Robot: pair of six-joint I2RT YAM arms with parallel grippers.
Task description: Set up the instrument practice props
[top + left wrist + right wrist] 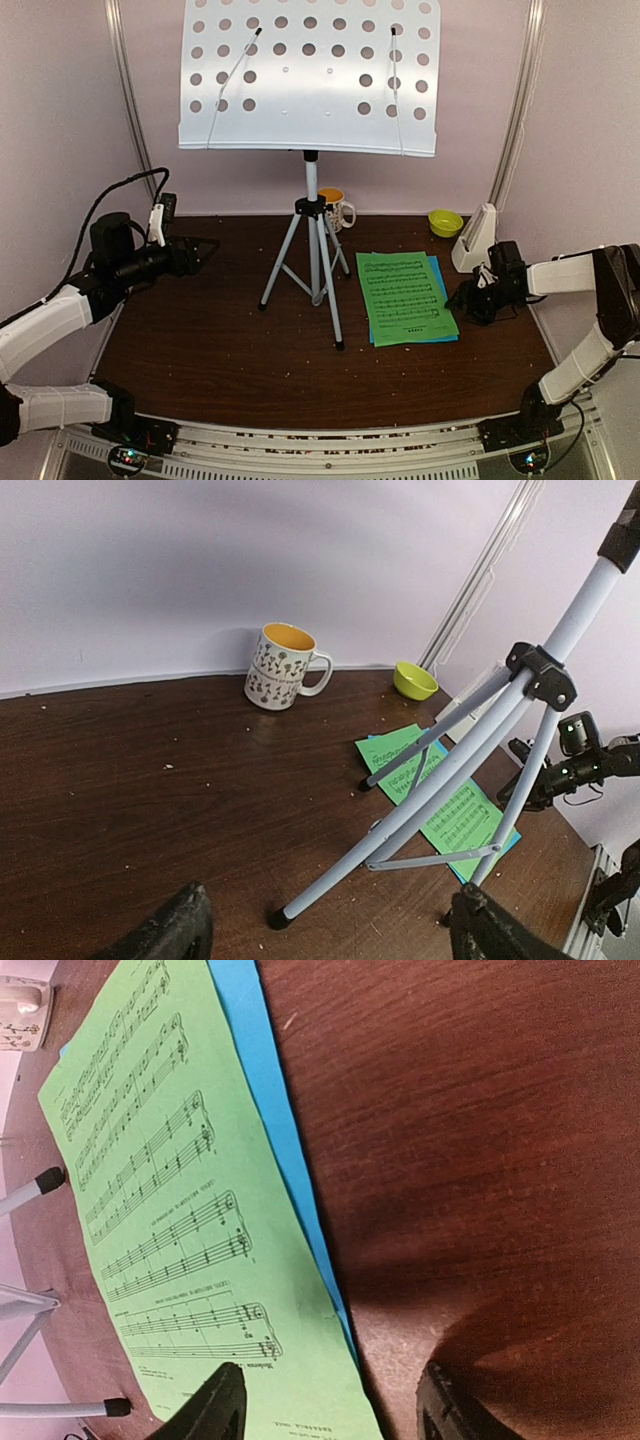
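Observation:
The pale grey perforated music stand (310, 75) stands on its silver tripod (312, 250) mid-table. A green music sheet (400, 295) lies flat on a blue one (441, 275) to the tripod's right. The white metronome (477, 238) sits at the back right. My right gripper (462, 298) is low at the sheets' right edge and open. In the right wrist view its jaws (330, 1410) straddle that edge: one finger over the green sheet (160, 1180), the other over bare wood beside the blue strip (250, 1050). My left gripper (195, 252) is open and empty, facing the tripod's near foot (280, 917).
A patterned mug (338, 208) stands behind the tripod by the back wall. A small green bowl (445, 222) sits beside the metronome. Pink walls close the table's back and sides. Small crumbs dot the dark wood table (200, 340).

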